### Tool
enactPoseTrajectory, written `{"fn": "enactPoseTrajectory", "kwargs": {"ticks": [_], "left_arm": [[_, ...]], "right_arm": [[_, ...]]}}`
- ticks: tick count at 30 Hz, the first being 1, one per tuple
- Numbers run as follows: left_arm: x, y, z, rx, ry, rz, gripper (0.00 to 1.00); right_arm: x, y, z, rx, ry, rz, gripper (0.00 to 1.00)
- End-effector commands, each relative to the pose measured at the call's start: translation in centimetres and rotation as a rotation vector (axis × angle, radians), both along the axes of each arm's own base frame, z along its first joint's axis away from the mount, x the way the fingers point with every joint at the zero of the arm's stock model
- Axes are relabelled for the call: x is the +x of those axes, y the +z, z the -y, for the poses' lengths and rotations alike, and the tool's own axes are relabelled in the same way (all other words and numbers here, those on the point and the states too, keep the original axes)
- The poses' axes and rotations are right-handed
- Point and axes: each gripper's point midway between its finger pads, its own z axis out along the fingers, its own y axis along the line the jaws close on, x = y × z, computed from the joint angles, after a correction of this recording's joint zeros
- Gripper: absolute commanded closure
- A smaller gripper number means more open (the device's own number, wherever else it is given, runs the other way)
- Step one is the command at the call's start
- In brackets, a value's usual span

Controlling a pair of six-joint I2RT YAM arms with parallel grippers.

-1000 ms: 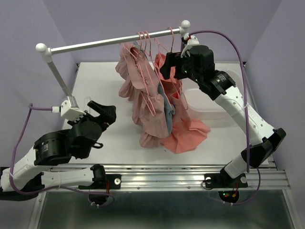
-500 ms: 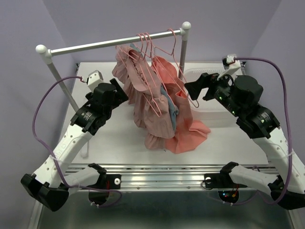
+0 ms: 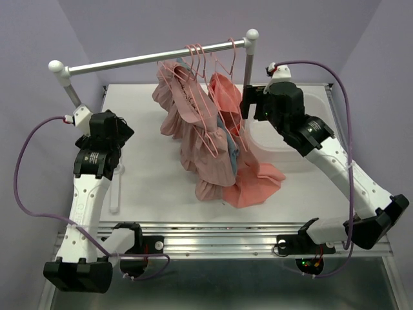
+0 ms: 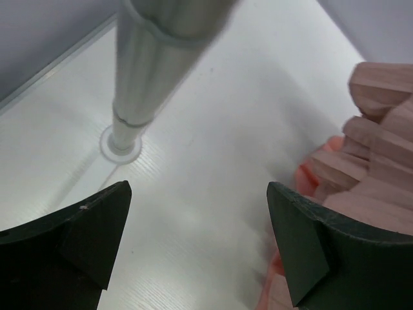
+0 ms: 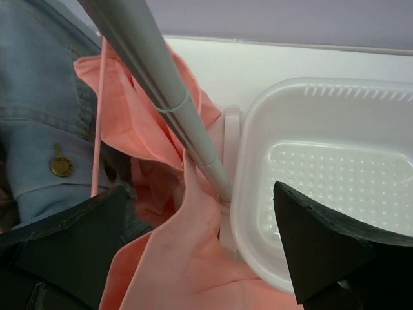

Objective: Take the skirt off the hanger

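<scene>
The salmon-coral skirt hangs from the rightmost pink hanger on the rail, and its hem lies bunched on the table. My right gripper is open and empty just right of the skirt's top, by the rack's right post. In the right wrist view the skirt and post lie between the open fingers, and a thin hanger arm shows at left. My left gripper is open and empty near the left post, well left of the garments. In its wrist view it holds nothing.
A paler pink ruffled garment and a blue-grey denim one hang on other pink hangers left of the skirt. A white tray lies right of the right post. The left post stands close ahead of my left gripper.
My left gripper has pulled back left, away from the garments toward the left post. My right gripper has moved in to the right post beside the skirt. The garments hang much as before.
</scene>
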Motion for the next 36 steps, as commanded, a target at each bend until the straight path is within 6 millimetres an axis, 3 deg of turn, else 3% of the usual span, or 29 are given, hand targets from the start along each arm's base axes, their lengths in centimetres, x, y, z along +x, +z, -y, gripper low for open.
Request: {"fn": "enactPoseTrajectory", "kwargs": {"ticks": [1, 6, 7, 9, 10, 11, 12, 13, 14, 16, 19, 24, 30, 33, 36], "left_arm": [[0.5, 0.8, -2.9, 0.033, 0.060, -0.012, 0.01], [1.5, 1.3, -5.3, 0.064, 0.062, 0.020, 0.01], [2.1, 1.1, -5.1, 0.055, 0.031, 0.025, 0.01], [3.1, 1.3, -5.1, 0.045, -0.022, 0.045, 0.01], [4.0, 1.6, -6.1, 0.031, -0.008, 0.072, 0.01], [4.7, 1.8, -5.8, 0.005, -0.031, 0.096, 0.02], [5.4, 2.3, -5.9, -0.001, -0.036, 0.121, 0.05], [6.4, 2.2, -5.6, -0.015, -0.063, 0.126, 0.06], [6.9, 2.2, -5.6, -0.019, -0.072, 0.123, 0.12], [8.1, 2.6, -5.6, -0.023, -0.084, 0.138, 0.14], [9.7, 3.9, -5.6, -0.015, -0.109, 0.202, 0.23], [12.8, 7.2, -5.2, -0.027, -0.156, 0.334, 0.25], [16.0, 6.8, -6.4, -0.011, -0.146, 0.326, 0.25], [17.4, 6.2, -6.8, -0.012, -0.151, 0.322, 0.25], [19.3, 5.6, -6.6, -0.017, -0.189, 0.319, 0.25]], "right_arm": [[0.1, 3.8, -1.5, 0.045, 0.090, 0.097, 0.00], [2.7, 1.3, -3.7, 0.027, 0.146, 0.056, 0.03], [3.5, 1.1, -3.4, 0.031, 0.122, 0.057, 0.05], [4.6, 1.0, -3.4, 0.044, 0.108, 0.076, 0.14], [5.2, 0.4, -3.8, 0.042, 0.107, 0.072, 0.16], [5.9, 0.1, -3.7, 0.054, 0.103, 0.068, 0.17], [6.9, 0.6, -2.9, 0.073, 0.076, 0.077, 0.23], [8.0, -0.5, -3.1, 0.077, 0.076, 0.052, 0.26], [9.2, -0.5, -2.0, 0.081, 0.055, 0.054, 0.33], [10.9, -1.2, -1.8, 0.080, 0.052, 0.050, 0.41], [12.6, -0.8, -1.6, 0.068, 0.076, 0.083, 0.52], [15.7, -0.2, -2.6, 0.019, 0.106, 0.147, 0.55], [16.5, -0.2, -4.7, 0.044, 0.194, 0.148, 0.58], [15.4, 0.2, -5.7, 0.080, 0.263, 0.166, 0.58], [14.2, -0.9, -5.7, 0.092, 0.290, 0.149, 0.55]]}}
